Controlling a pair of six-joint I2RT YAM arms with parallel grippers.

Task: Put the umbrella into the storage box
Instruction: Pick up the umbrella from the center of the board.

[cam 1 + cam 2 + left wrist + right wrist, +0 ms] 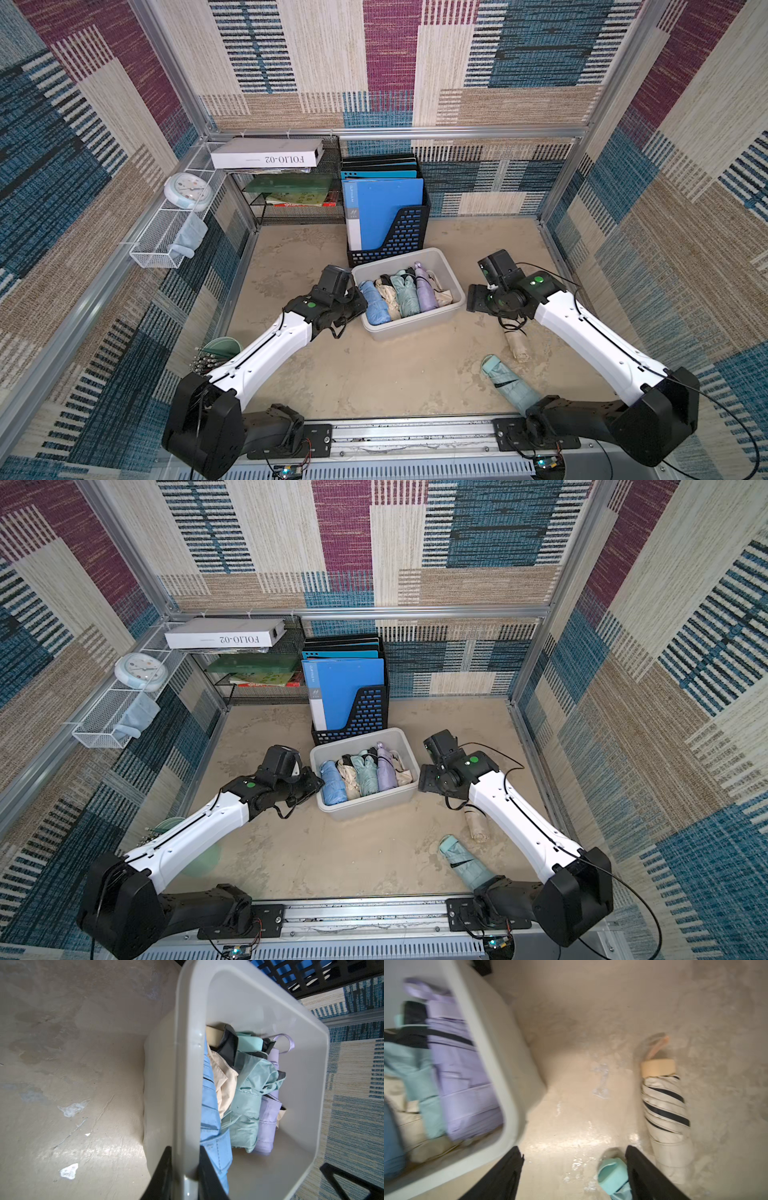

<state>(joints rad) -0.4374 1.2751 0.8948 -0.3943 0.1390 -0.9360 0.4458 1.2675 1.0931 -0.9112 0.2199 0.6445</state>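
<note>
**A:** How are the jaws of the left gripper [185, 1147] found?

**B:** They are closed on the storage box [259, 1001]. Its left end wall is pinched between the fingers [207, 1178], one outside and one inside, next to the blue umbrella [209, 1105].

**A:** And the right gripper [573, 1147]?

**B:** Its jaws are spread wide, and bare desk [374, 382] and the end of a mint umbrella are seen between them. It is poised just off the box's right end, clear of the rim.

**A:** What is packed in the box?

**B:** Folded umbrellas are laid side by side. After the blue one come a beige umbrella [224, 1084], a green umbrella [247, 1105] and a lilac umbrella [268, 1122].

**A:** Where is the box set?

**B:** It is placed mid-desk towards the back edge, just in front of the black file holder [399, 237].

**A:** Are any umbrellas found outside it?

**B:** Two are seen on the desk's right half. The striped umbrella [516, 345] is partly covered by the right forearm. The mint umbrella [509, 384] is nearer the front edge, with one end hidden by that arm's base.
</note>
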